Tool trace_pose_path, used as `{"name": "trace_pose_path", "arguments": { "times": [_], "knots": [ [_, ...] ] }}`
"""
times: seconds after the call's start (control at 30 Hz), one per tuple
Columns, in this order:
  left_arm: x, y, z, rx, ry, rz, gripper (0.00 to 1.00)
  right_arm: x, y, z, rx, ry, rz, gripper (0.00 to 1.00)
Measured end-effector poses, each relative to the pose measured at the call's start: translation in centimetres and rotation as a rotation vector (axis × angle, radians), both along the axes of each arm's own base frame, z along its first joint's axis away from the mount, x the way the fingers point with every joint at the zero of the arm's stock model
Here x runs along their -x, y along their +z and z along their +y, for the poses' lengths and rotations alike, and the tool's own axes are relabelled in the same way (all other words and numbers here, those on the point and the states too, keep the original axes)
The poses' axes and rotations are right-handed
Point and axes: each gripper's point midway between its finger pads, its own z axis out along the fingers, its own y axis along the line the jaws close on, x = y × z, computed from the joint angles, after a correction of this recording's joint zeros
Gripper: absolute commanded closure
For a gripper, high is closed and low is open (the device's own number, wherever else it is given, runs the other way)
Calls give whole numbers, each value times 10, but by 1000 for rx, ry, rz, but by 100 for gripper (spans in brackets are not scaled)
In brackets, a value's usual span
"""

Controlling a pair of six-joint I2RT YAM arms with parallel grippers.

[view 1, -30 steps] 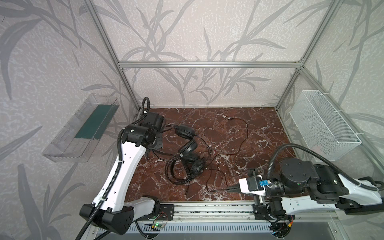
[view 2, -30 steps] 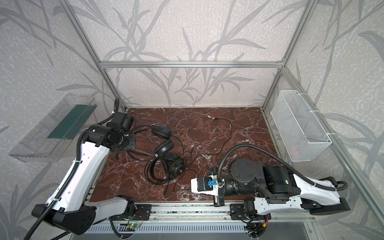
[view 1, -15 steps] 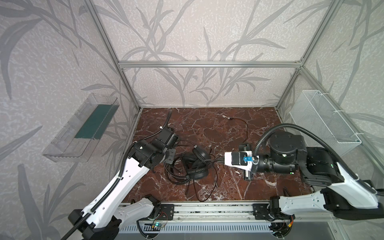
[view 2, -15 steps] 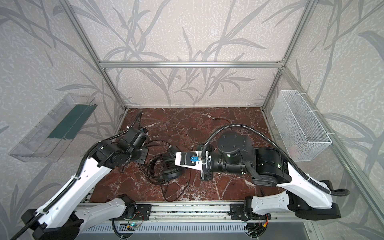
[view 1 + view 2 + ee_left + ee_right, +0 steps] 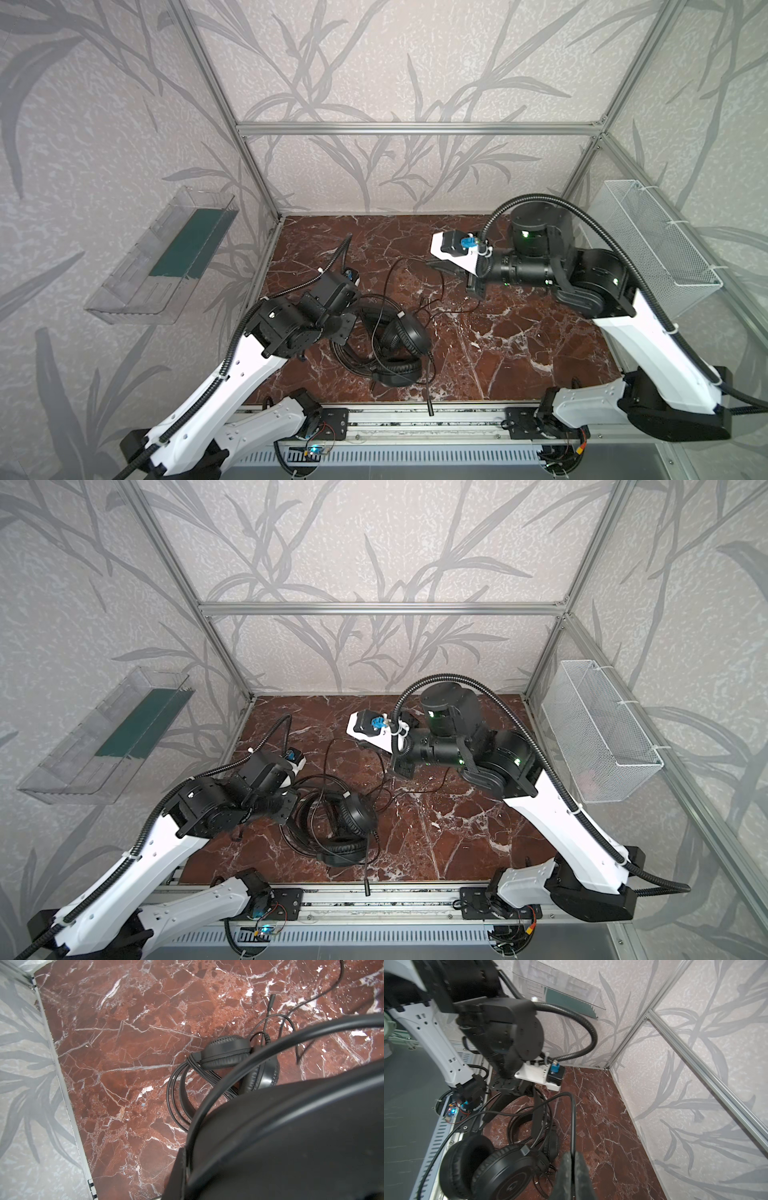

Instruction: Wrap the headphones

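Both arms (image 5: 232,378) wear white shells, black round joints, ribbed black hoses (image 5: 594,1035) and blue-plugged wrist cameras (image 5: 555,1077).

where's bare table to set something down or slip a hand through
Barest: the front-right table, between the headphones and the right arm's base; also the back strip along the rear wall. Crowded: front-left, where the headphones and loops of cable lie beside the left arm, and mid-table, where the right gripper holds the cable up.

The red-brown marble tabletop (image 5: 519,353) carries black headphones (image 5: 405,340) front-left, with thin cable (image 5: 457,311) trailing toward the middle.
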Motion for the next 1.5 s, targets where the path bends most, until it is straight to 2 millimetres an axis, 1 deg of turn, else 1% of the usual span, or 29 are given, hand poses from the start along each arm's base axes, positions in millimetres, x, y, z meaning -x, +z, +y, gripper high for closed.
{"name": "trace_pose_path", "arguments": {
  "times": [0.13, 0.23, 0.37, 0.5, 0.57, 0.7, 0.8, 0.93, 1.17, 1.27, 1.4, 1.5],
  "knots": [
    [5, -1, -2, 0, -21, 9, 100, -38, -5, 4, -46, -43, 62, 100],
    [8, 2, -3, 15, -30, 6, 100, -60, -3, 4, -94, -69, 89, 100],
    [14, 11, -2, 60, -37, -12, 100, -81, -3, -1, -149, -102, 119, 100],
    [20, 32, -4, 135, -44, -55, 100, -102, -19, -4, -182, -135, 171, 100],
    [23, 48, -5, 187, -48, -87, 100, -113, -34, -7, -191, -156, 215, 100],
    [28, 78, -8, 285, -53, -137, 100, -126, -58, -8, -199, -182, 284, 100],
    [30, 98, -11, 351, -54, -165, 100, -129, -71, -4, -206, -181, 322, 100],
    [30, 117, -13, 410, -39, -188, 100, -131, -85, 0, -218, -179, 357, 100],
    [22, 149, -15, 502, 30, -245, 100, -134, -119, 4, -236, -197, 435, 100],
    [15, 152, -16, 519, 76, -250, 100, -131, -134, 4, -253, -200, 474, 100],
    [5, 151, -21, 531, 125, -232, 100, -124, -148, 3, -284, -190, 517, 99],
    [-1, 149, -27, 548, 154, -213, 100, -119, -154, 5, -308, -169, 549, 93]
  ]
}}
